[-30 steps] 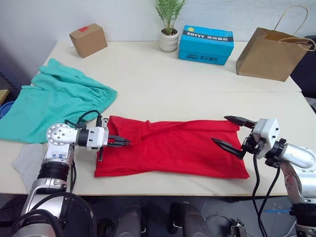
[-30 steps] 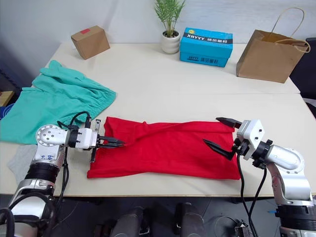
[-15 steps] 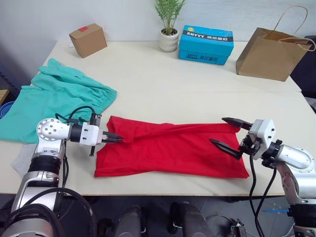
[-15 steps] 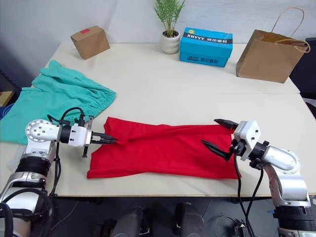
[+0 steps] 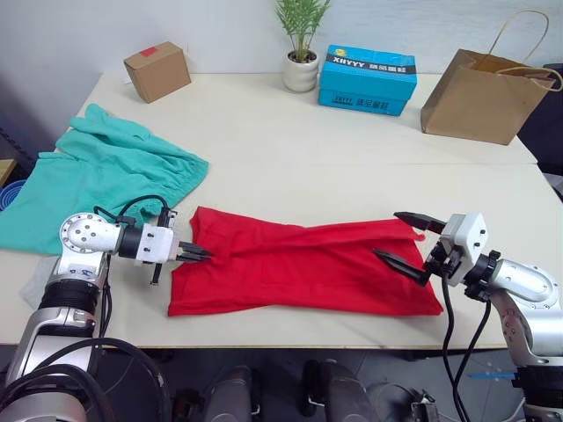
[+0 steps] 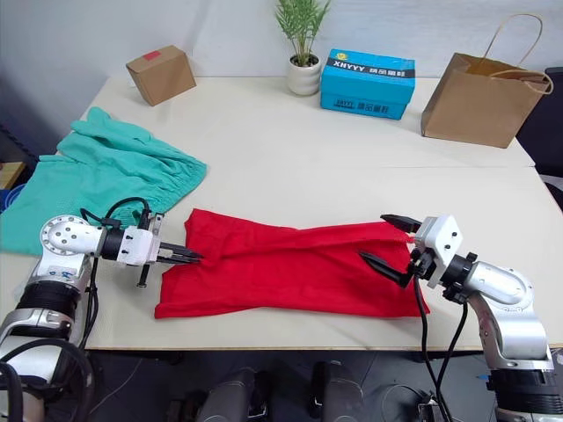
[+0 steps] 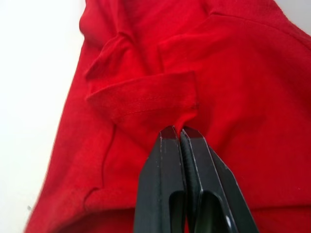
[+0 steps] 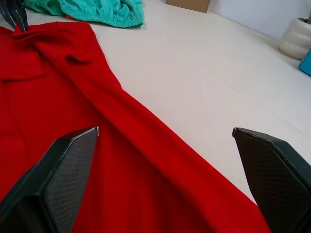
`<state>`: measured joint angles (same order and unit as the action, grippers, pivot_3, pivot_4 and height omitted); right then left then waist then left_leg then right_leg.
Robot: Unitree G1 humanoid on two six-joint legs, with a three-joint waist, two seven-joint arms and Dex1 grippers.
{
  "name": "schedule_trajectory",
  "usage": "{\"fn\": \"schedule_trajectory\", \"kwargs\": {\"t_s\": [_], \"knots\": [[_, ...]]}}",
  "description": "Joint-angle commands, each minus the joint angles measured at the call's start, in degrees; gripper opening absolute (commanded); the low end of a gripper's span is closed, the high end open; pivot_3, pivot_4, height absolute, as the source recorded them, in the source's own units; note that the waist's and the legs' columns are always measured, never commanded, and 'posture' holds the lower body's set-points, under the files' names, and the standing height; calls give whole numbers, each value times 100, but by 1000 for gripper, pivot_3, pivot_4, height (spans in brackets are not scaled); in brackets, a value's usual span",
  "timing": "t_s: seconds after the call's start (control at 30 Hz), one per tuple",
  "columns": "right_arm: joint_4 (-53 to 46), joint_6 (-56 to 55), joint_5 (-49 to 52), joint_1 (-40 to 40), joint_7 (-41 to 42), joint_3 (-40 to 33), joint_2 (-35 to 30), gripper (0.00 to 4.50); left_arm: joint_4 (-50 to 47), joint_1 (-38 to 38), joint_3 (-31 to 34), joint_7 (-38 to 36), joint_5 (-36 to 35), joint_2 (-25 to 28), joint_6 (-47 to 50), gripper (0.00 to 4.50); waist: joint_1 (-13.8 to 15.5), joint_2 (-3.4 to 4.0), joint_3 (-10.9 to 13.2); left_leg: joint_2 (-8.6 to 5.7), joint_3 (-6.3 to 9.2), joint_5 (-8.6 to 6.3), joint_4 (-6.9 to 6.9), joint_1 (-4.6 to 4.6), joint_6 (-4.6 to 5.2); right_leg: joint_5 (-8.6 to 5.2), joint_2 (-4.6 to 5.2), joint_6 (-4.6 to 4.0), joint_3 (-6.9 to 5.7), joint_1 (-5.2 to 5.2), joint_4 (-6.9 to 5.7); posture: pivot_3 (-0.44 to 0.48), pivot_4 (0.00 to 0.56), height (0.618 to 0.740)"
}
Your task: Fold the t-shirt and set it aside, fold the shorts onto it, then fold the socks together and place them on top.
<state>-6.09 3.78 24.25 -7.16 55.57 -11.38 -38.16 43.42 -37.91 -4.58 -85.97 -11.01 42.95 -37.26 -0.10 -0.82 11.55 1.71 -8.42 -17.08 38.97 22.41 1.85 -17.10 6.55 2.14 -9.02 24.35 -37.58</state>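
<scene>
The red t-shirt lies folded into a long band across the front of the table. My left gripper is at the shirt's left end, shut on a small fold of the red cloth. My right gripper hovers open over the shirt's right end, holding nothing, with red fabric below its spread fingers. The teal shorts lie crumpled at the left side of the table. A grey sock shows at the front left edge, partly behind my left arm.
Along the back of the table stand a small cardboard box, a potted plant, a blue box and a brown paper bag. Bare tabletop lies between the shirt and these things.
My left gripper has drawn back to the left with the shirt's edge pinched in it. The right gripper has stayed in place over the shirt, still open.
</scene>
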Motion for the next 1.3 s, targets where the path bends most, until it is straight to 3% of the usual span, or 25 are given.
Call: {"fn": "schedule_trajectory", "kwargs": {"t_s": [0.03,0.2,0.4,0.6,0.73,0.9,0.93,1.13,1.3], "knots": [[-103,-58,44,38,37,-11,5,4500,-387,74,48,-236,-129,299,757,948,-6,0,0,0,0,0,0,0,0,0,0,0,0,0,0,0,150,740],[-74,-1,120,135,240,-97,-136,4500,-1487,301,239,-146,-599,850,3137,2495,-14,0,0,3,0,-1,-4,0,-2,0,-2,0,0,1,-1,0,150,740],[-130,131,375,102,537,-227,-308,4500,-2803,349,680,1226,-1163,752,5977,4433,14,0,0,1,6,-3,-1,-1,0,-1,0,0,2,-8,6,0,150,740],[-46,99,296,-135,566,-103,-282,4500,-3306,370,511,2375,-847,73,6645,4471,5,-1,0,2,6,-3,-2,-3,-3,-1,-2,0,3,-8,4,0,150,740],[3,66,230,-249,565,-3,-224,4500,-3628,449,676,2699,-1037,-301,6799,4471,6,-1,0,2,5,-3,-1,-2,-3,-1,-2,0,3,-8,6,0,150,740],[202,97,272,-605,787,335,-77,4500,-3873,757,778,2721,-1022,-384,6365,4471,-17,-1,0,5,2,-3,-4,-6,-6,-1,-2,-1,4,-8,6,0,150,740],[226,160,293,-667,809,387,-56,4136,-3907,787,778,2714,-1038,-387,6378,4500,-12,-1,0,5,0,-3,-5,-8,-7,-2,-2,-1,4,-8,6,0,150,740],[343,274,251,-885,981,597,-48,4136,-4224,912,477,2726,-1035,-274,7113,4500,34,-1,0,3,3,-4,-3,-6,-5,-2,-1,-2,4,-9,8,0,150,740],[256,293,248,-904,1005,635,-27,4136,-4141,921,151,3125,-547,-359,7011,4500,25,-1,0,2,3,-5,-3,-5,-4,-2,0,-2,4,-9,10,0,150,740]]}}
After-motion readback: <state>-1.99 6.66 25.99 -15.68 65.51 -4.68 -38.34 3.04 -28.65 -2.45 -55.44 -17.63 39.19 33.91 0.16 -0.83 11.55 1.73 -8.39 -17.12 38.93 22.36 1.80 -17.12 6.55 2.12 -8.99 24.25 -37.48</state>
